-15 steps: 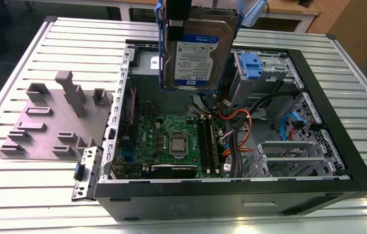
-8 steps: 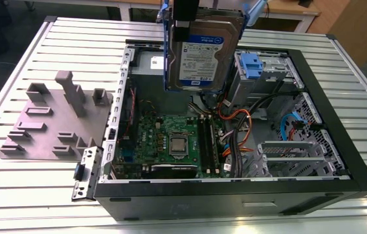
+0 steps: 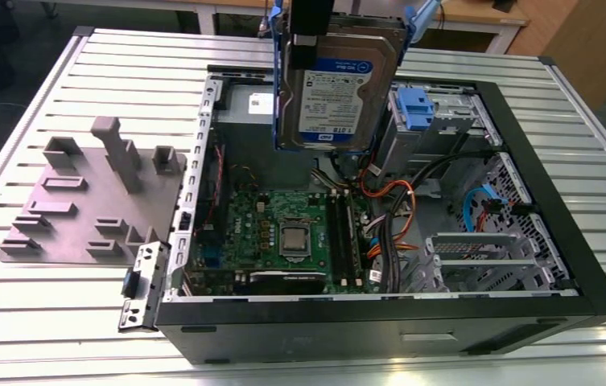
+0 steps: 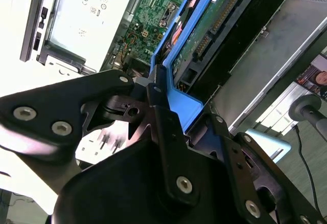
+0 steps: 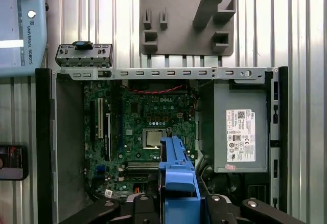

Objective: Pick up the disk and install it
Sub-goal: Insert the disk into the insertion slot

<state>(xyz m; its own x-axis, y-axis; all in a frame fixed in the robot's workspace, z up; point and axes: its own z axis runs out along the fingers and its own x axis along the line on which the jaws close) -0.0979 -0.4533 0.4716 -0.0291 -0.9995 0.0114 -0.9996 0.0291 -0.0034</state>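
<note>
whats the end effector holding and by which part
The disk, clamped by the end effector at the blue carrier on its upper end, above the open computer case.

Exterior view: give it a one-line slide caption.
Gripper holds the hard drive above the open computer case on the slatted table.

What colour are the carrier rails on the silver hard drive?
Blue plastic carrier rails edge the flat silver hard drive; best in the second wrist view.
</note>
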